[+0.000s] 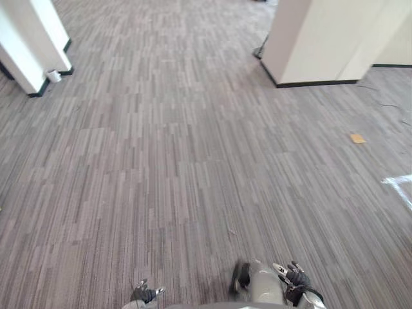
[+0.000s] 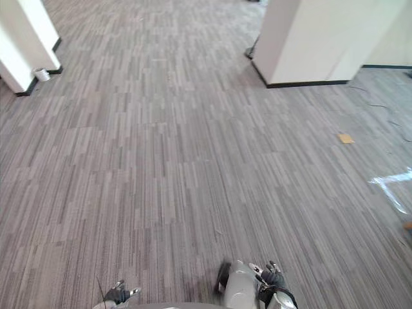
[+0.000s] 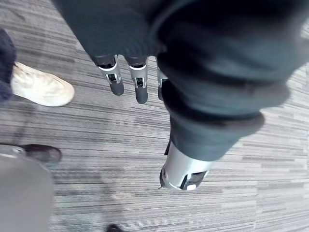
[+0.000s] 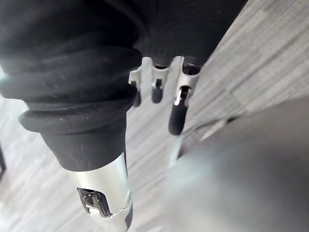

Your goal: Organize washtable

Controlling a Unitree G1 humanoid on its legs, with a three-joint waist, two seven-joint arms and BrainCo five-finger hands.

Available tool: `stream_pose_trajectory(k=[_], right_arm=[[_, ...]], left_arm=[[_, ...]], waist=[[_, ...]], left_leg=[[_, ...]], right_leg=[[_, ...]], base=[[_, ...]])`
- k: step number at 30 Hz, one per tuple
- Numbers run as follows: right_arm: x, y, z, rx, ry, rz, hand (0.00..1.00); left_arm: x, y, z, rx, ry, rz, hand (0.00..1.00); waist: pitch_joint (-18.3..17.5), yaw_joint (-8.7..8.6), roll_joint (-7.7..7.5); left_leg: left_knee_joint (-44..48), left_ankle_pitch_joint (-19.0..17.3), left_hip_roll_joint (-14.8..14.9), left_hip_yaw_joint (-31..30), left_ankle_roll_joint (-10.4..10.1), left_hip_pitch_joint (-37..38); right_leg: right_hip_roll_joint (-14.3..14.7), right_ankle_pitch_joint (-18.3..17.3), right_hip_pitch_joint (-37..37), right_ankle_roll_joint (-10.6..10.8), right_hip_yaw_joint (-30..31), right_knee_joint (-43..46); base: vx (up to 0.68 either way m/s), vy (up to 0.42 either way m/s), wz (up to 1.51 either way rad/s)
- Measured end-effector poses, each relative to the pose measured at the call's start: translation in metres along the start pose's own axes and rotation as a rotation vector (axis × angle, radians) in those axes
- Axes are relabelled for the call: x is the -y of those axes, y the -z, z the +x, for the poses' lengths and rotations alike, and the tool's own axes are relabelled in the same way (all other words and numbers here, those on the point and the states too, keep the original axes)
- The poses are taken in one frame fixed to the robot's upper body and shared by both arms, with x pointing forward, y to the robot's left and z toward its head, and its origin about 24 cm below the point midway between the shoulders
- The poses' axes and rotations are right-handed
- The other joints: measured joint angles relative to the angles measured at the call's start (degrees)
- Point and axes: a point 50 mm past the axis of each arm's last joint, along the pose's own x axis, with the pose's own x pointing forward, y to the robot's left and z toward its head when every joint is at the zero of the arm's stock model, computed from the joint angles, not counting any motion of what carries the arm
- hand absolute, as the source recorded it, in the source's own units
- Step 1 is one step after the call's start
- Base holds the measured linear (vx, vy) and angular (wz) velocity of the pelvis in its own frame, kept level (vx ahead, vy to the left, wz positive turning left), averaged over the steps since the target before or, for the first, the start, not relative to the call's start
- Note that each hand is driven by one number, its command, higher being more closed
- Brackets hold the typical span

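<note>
No legible text, label, number or sign can be read on any surface. The far right pillar [image 1: 322, 38], the far left pillar [image 1: 32, 38] and the tan scrap [image 1: 358, 138] at right carry plain, unmarked faces.

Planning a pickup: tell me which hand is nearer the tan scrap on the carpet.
Right. The tan scrap lies ahead and right of the right hand; the left hand is farther left.
</note>
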Motion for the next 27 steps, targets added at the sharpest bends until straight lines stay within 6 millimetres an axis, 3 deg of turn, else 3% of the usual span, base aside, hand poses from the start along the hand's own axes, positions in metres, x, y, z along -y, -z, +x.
stream_pose_trajectory(k=[1, 2, 3, 4, 5, 6, 7, 8, 9, 10, 11, 12, 14, 15, 16, 17, 18, 19, 20, 21, 22, 23, 24, 25, 27], right_arm=[[0.005, 0.01, -0.002, -0.038, 0.023, 0.04, 0.0], [0.01, 0.02, -0.004, -0.077, 0.038, 0.062, 0.0], [0.015, 0.021, -0.005, -0.081, 0.052, 0.075, 0.0], [0.022, 0.024, -0.007, -0.085, 0.074, 0.097, 0.0], [0.029, 0.021, -0.007, -0.082, 0.097, 0.105, 0.0], [0.033, 0.021, -0.008, -0.084, 0.104, 0.102, 0.0], [0.039, 0.021, -0.008, -0.094, 0.116, 0.086, 0.0], [0.04, 0.022, -0.008, -0.098, 0.121, 0.085, 0.0], [0.039, 0.026, -0.009, -0.122, 0.123, 0.085, 0.0], [0.037, 0.033, -0.01, -0.155, 0.118, 0.082, 0.0], [0.036, 0.036, -0.01, -0.173, 0.115, 0.075, 0.0], [0.034, 0.039, -0.01, -0.198, 0.11, 0.063, 0.0], [0.031, 0.037, -0.009, -0.194, 0.102, 0.06, 0.0], [0.031, 0.043, -0.011, -0.212, 0.105, 0.065, 0.0], [0.034, 0.046, -0.012, -0.22, 0.116, 0.078, 0.0], [0.035, 0.052, -0.014, -0.24, 0.121, 0.081, 0.0], [0.034, 0.058, -0.016, -0.262, 0.12, 0.084, 0.0], [0.028, 0.067, -0.019, -0.294, 0.112, 0.106, 0.0], [0.028, 0.068, -0.019, -0.296, 0.111, 0.106, 0.0], [0.022, 0.072, -0.02, -0.305, 0.089, 0.127, 0.0], [0.017, 0.074, -0.02, -0.305, 0.086, 0.16, 0.0], [0.014, 0.076, -0.021, -0.303, 0.074, 0.173, 0.0], [0.015, 0.076, -0.021, -0.301, 0.066, 0.164, 0.0], [0.015, 0.073, -0.02, -0.292, 0.057, 0.14, 0.0], [0.016, 0.071, -0.02, -0.273, 0.056, 0.139, 0.0]], left_arm=[[-0.004, 0.005, -0.001, -0.014, -0.016, -0.024, 0.0], [-0.001, 0.012, -0.003, -0.037, -0.026, -0.082, 0.0], [0.001, 0.018, -0.004, -0.051, -0.031, -0.113, 0.0], [0.003, 0.024, -0.006, -0.067, -0.04, -0.162, 0.0], [0.005, 0.029, -0.008, -0.083, -0.05, -0.208, 0.0], [0.007, 0.036, -0.01, -0.102, -0.05, -0.223, 0.0], [0.008, 0.044, -0.013, -0.132, -0.053, -0.236, 0.0], [0.008, 0.044, -0.013, -0.132, -0.053, -0.239, 0.0], [0.003, 0.045, -0.013, -0.129, -0.076, -0.271, 0.0], [-0.004, 0.048, -0.015, -0.128, -0.101, -0.292, 0.0], [-0.006, 0.049, -0.016, -0.13, -0.106, -0.304, 0.0], [-0.011, 0.056, -0.019, -0.144, -0.129, -0.333, 0.0], [-0.014, 0.063, -0.022, -0.161, -0.145, -0.359, 0.0], [-0.014, 0.073, -0.027, -0.194, -0.156, -0.385, 0.0], [-0.013, 0.084, -0.032, -0.22, -0.168, -0.414, 0.0], [-0.013, 0.089, -0.035, -0.238, -0.177, -0.435, 0.0], [-0.014, 0.095, -0.038, -0.256, -0.189, -0.458, 0.0], [-0.021, 0.103, -0.043, -0.273, -0.22, -0.483, 0.0], [-0.021, 0.104, -0.044, -0.276, -0.222, -0.485, 0.0], [-0.025, 0.11, -0.046, -0.297, -0.235, -0.486, 0.0], [-0.029, 0.113, -0.048, -0.318, -0.245, -0.479, 0.0], [-0.036, 0.111, -0.047, -0.316, -0.255, -0.466, 0.0], [-0.039, 0.106, -0.045, -0.3, -0.255, -0.458, 0.0], [-0.044, 0.099, -0.042, -0.272, -0.256, -0.438, 0.0], [-0.044, 0.08, -0.033, -0.208, -0.24, -0.423, 0.0]], waist=[[-0.48, 0.02, -0.89], [-1.12, -0.38, -0.03], [-1.69, -0.53, 1.05], [-2.63, -0.76, 2.61], [-1.66, -0.54, 5.23], [-1.61, -0.36, 6.4], [-1.03, 0.51, 7.9], [-0.36, 0.78, 8.05], [0.8, 1.4, 6.6], [0.94, 2.05, 4.58], [0.92, 2.58, 3.79], [1.08, 4.38, 2.45], [1.18, 4.9, 1.92], [0.99, 5.63, 1.57], [0.84, 6.36, 1.69], [0.52, 7.17, 0.84], [-0.4, 7.47, 0.18], [-2.08, 7.34, -2.34], [-2.23, 7.3, -2.62], [-2.27, 7.25, -4.15], [-1.85, 7.01, -5.65], [-1.67, 6.48, -6.04], [-1.61, 6.31, -5.97], [-1.61, 5.71, -5.53], [-1.95, 4.81, -4.84]], left_leg=[[1.05, -1.61, -0.17, -1.68, -0.58, 3.14], [5.7, -2.04, 0.92, -2.97, -0.45, 3.96], [9.7, -1.82, 1.97, -3.09, -0.78, 2.88], [21.56, 0.41, 4.06, -3.0, -4.43, -1.08], [35.94, 8.63, 7.36, -1.35, -12.16, -5.89], [42.22, 16.66, 9.16, 0.3, -14.12, -8.68], [55.92, 17.77, 14.08, 4.78, -12.47, -15.31], [61.45, 14.88, 15.9, 6.82, -10.06, -18.57], [66.79, 9.27, 17.27, 9.97, -6.41, -23.75], [65.42, 5.59, 16.75, 11.54, -5.99, -28.39], [62.75, 4.43, 16.23, 11.77, -6.06, -30.72], [47.67, 3.21, 14.77, 10.86, -6.76, -36.21], [33.58, 4.04, 13.33, 8.46, -7.57, -38.41], [17.5, 7.15, 11.75, 5.01, -9.89, -38.38], [8.71, 10.1, 11.26, 2.29, -11.96, -38.97], [11.44, 14.93, 10.58, 2.69, -12.32, -39.76], [13.5, 16.77, 9.31, 2.6, -11.55, -40.03], [18.24, 16.91, 5.97, 1.43, -9.62, -41.21], [18.87, 16.63, 5.61, 1.44, -9.09, -41.19], [22.53, 13.54, 3.59, 2.32, -4.75, -39.71], [23.74, 9.68, 1.54, 3.51, -3.17, -36.39], [22.73, 7.28, 0.04, 3.63, -2.18, -31.61], [22.0, 6.44, -0.22, 3.19, -1.67, -28.98], [18.9, 5.24, -0.49, 2.0, -0.86, -23.36], [12.64, 4.27, -0.52, 0.65, -0.14, -16.24]], right_leg=[[0.62, -0.15, -1.2, -1.41, 0.54, -0.41], [2.57, 6.64, -1.02, -8.35, 4.87, 3.01], [3.34, 7.33, -0.95, -9.05, 5.51, 4.69], [4.49, 9.02, 0.62, -9.42, 4.52, 6.91], [6.96, 6.16, 3.84, -9.51, 3.68, 8.25], [8.54, 4.75, 5.73, -9.62, 4.58, 7.59], [11.55, 2.85, 10.02, -10.21, 5.55, 4.95], [12.48, 2.14, 12.7, -10.04, 6.09, 3.42], [12.79, 0.86, 19.04, -9.67, 7.07, 0.15], [12.22, -0.14, 24.8, -8.55, 7.82, -3.62], [11.9, -0.33, 27.15, -7.93, 8.33, -5.07], [10.97, -1.72, 32.43, -5.43, 9.7, -7.96], [10.02, -3.44, 35.43, -3.85, 10.36, -9.33], [8.62, -5.52, 38.3, -2.06, 10.68, -10.23], [7.65, -7.84, 41.36, -0.3, 11.35, -11.17], [6.04, -9.45, 43.43, 0.72, 11.7, -11.43], [4.72, -10.11, 44.21, 0.97, 11.85, -10.71], [0.82, -10.34, 41.38, 0.54, 11.99, -2.77], [0.31, -10.21, 40.79, 0.49, 12.21, -0.96], [-3.35, -8.45, 36.01, -1.3, 14.6, 13.19], [-7.16, -0.75, 31.32, -4.02, 16.12, 26.24], [-9.64, 6.67, 27.94, -4.55, 16.54, 36.69], [-9.75, 6.04, 26.59, -4.3, 16.05, 40.98], [-9.33, 2.54, 24.24, -4.3, 14.04, 46.7], [-7.34, -2.97, 18.71, -4.1, 9.48, 47.18]], base=[[0.76, -0.278, 0.75], [0.83, -0.303, 0.58], [0.86, -0.319, 0.35], [0.98, -0.396, -0.02], [0.79, -0.323, -0.23], [0.76, -0.235, -0.6], [0.61, -0.132, -0.54], [0.74, -0.147, -0.47], [0.74, -0.16, -0.2], [0.75, -0.157, -0.17], [0.88, -0.124, -0.35], [0.7, -0.059, -0.41], [0.69, 0.039, -0.37], [0.88, 0.183, -0.37], [0.91, 0.231, -0.42], [0.64, 0.21, -0.33], [0.8, 0.241, -0.26], [0.64, 0.179, -0.15], [0.79, 0.243, -0.22], [0.59, 0.214, -0.12], [0.99, 0.327, -0.01], [0.67, 0.204, 0.2], [0.67, 0.177, 0.26], [0.62, 0.146, 0.26], [0.73, 0.106, 0.3]])
